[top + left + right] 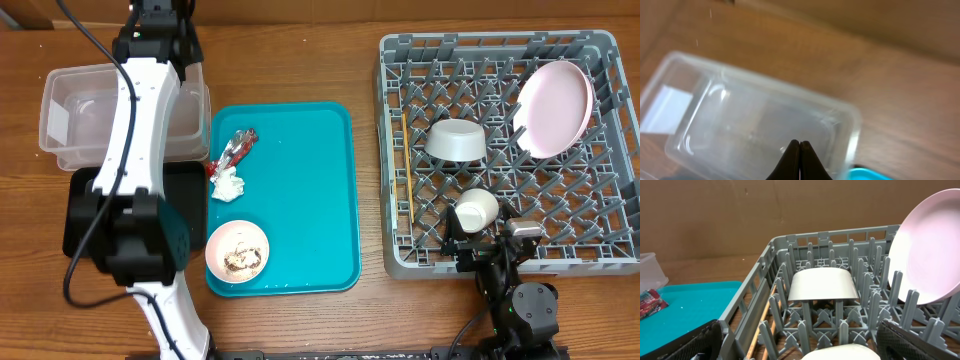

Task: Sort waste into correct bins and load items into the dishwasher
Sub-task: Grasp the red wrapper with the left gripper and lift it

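My left gripper (160,45) (799,142) is shut and empty above the right end of the clear tub (80,110) (740,115). The red-and-silver wrapper (238,146) (650,305), the white napkin (228,186) and the small pinkish-white bowl (237,250) with brownish scraps lie on the teal tray (300,200). The grey dish rack (400,260) (747,300) holds the pink plate (555,107) (930,255), the upturned grey bowl (457,140) (822,285), the chopsticks (407,170) (762,325) and the white cup (477,208) (840,352). My right gripper (490,235) (805,345) is open right at the cup.
The black tray (190,200) lies in front of the clear tub, mostly under my left arm. The teal tray's corner shows in the left wrist view (870,175). Bare wooden table lies between the teal tray and the rack.
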`<state>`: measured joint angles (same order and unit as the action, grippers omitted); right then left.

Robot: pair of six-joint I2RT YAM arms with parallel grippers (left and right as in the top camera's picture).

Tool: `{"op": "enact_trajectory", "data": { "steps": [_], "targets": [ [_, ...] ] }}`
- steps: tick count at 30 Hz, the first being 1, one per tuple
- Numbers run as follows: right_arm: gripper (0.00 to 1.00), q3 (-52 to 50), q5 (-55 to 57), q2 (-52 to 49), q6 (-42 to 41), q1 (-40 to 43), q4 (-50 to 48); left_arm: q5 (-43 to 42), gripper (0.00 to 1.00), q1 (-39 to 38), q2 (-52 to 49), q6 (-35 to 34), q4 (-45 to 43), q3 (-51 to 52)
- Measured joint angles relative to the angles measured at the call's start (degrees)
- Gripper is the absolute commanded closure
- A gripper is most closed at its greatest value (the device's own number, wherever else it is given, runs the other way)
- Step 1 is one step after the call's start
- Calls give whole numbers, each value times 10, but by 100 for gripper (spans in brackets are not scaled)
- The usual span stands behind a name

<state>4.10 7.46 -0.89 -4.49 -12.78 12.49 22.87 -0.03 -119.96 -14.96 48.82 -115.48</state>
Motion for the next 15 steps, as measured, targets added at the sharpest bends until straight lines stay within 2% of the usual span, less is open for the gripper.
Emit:
{"op": "enact_trajectory", "data": {
  "steps": [1,3,5,11,15],
  "targets": [
    [0,0,0,0,0,0,0,-1,87,5,-12,-2,8,0],
    [0,0,0,0,0,0,0,-3,25,12,-28,-8,26,5],
    [0,0,0,0,0,0,0,-7,22,16,-31,-16,38,10],
    [0,0,0,0,0,0,0,-17,25,15,-13,-16,73,9],
    [0,0,0,0,0,0,0,-83,31,2,28,-16,134,9]
  ]
}}
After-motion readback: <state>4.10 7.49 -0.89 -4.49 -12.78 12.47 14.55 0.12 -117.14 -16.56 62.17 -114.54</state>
